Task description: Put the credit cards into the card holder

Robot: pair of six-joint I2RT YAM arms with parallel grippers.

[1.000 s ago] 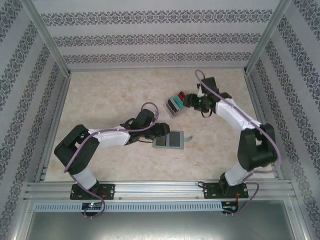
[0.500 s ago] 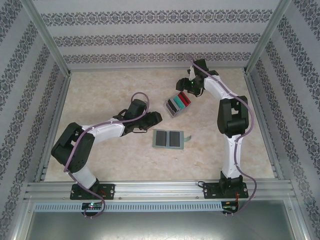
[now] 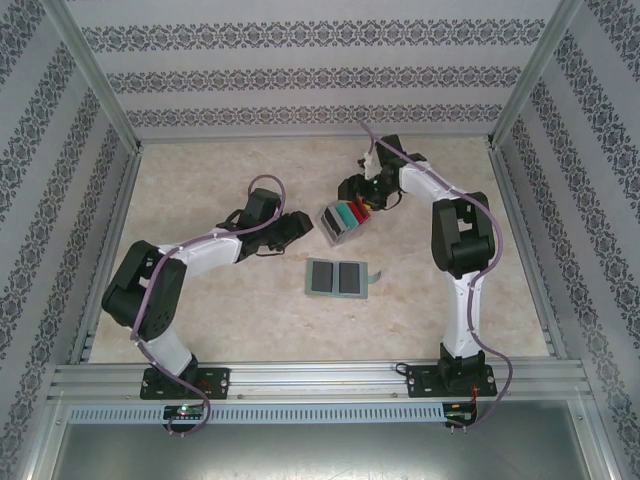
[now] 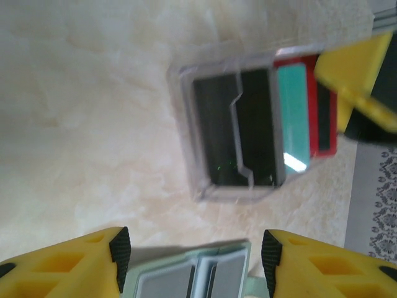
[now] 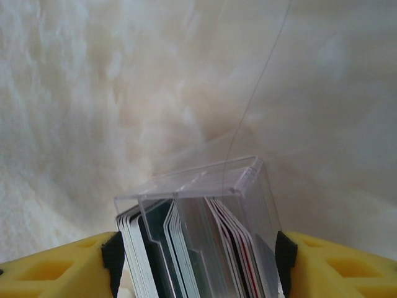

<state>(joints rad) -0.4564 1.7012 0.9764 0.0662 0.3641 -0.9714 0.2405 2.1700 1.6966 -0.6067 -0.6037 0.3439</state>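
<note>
Two grippers sit mid-frame: the right gripper [image 5: 197,257] straddles the clear tray [image 3: 340,221] of cards [image 3: 352,213], the left gripper [image 4: 195,251] is open, empty, near the wallet [image 3: 336,277].

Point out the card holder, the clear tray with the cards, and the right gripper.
card holder [image 3: 336,277], top external view, on its centre fold.
clear tray [image 3: 331,222], top external view, on its near-left wall.
right gripper [image 3: 363,196], top external view, between its fingertips.

White-black arms [image 3: 215,250], purple cables, yellow fingers [image 4: 68,264]
</note>
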